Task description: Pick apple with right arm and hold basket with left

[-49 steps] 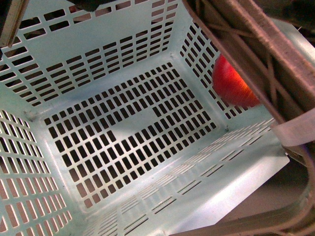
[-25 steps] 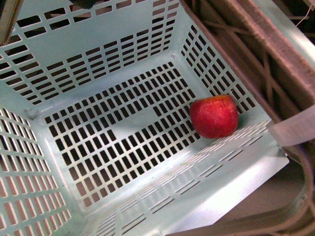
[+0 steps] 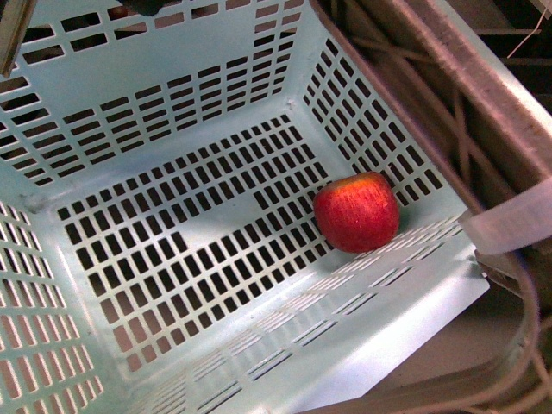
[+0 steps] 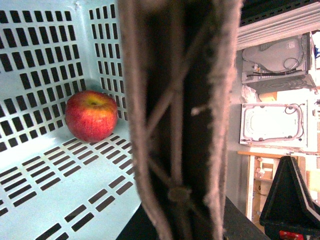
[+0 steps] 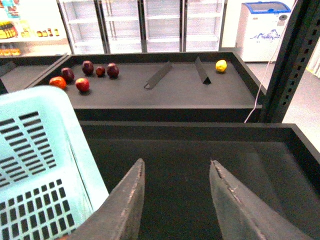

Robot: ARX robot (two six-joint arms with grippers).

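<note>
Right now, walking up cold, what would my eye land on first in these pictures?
The red apple stands out first, lying alone on the slotted floor of the mint basket, close to one side wall. Next, the brown latticed handle fills the left wrist view. The right end effector hangs open and empty over a dark shelf.

Turquoise basket [image 3: 414, 310], red apple [image 3: 356, 211] on its slotted floor, near corner

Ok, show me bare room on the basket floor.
The basket floor is bare from the far and left walls across to the apple. Crowded only in the right corner beneath the handle, where the apple sits.
</note>
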